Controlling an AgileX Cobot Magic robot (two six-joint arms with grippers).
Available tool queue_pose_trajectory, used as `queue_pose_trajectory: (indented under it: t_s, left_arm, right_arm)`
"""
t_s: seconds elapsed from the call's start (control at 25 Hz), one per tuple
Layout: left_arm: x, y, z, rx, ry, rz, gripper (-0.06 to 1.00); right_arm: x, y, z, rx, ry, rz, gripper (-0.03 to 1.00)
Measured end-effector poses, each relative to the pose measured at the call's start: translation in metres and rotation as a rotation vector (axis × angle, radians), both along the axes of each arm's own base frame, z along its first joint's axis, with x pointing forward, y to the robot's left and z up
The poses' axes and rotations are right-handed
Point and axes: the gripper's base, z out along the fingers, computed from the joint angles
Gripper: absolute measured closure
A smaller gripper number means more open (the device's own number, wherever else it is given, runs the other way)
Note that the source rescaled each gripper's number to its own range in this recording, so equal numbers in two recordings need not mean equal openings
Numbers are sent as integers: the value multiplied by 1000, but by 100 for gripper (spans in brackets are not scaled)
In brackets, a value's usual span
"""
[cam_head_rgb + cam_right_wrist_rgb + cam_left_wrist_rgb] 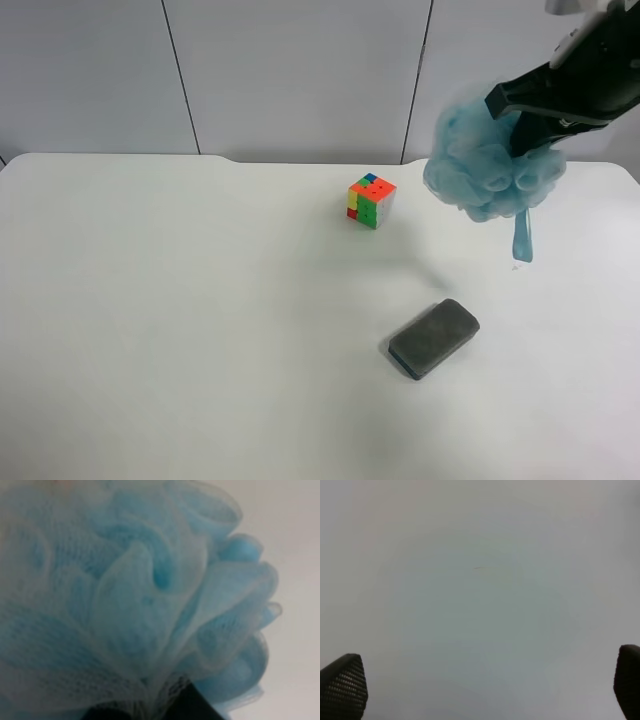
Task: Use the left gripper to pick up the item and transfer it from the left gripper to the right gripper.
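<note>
The light-blue mesh pouf [490,165] hangs in the air above the table's far right, held by the arm at the exterior high view's right. Its blue ribbon loop [522,240] dangles below it. The right wrist view is filled by the pouf [130,595], with a black finger [192,706] pressed into its base, so this arm is my right one. My right gripper [522,122] is shut on the pouf. My left gripper [485,680] is open and empty, its fingertips [342,687] wide apart over a plain pale surface. It is out of the exterior high view.
A multicoloured puzzle cube [371,200] sits on the white table [200,320] to the left of the pouf. A flat dark-grey pad [434,338] lies nearer the front, below the pouf. Grey wall panels stand behind the table.
</note>
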Motion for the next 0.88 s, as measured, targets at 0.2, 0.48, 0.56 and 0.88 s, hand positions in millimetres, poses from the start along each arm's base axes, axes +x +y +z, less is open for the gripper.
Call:
queue_pose_trajectory:
  t_s: [0.2, 0.48, 0.56, 0.88]
  left_arm:
    - [0, 0, 0, 0, 0, 0, -5]
    - [0, 0, 0, 0, 0, 0, -5]
    - [0, 0, 0, 0, 0, 0, -5]
    - [0, 0, 0, 0, 0, 0, -5]
  right_arm:
    - [22, -19, -31, -49, 92, -51, 97]
    - [45, -26, -76, -160, 188, -26, 97]
    - [52, -26, -91, -179, 213, -18, 97]
    - [71, -23, -129, -177, 211, -7, 97]
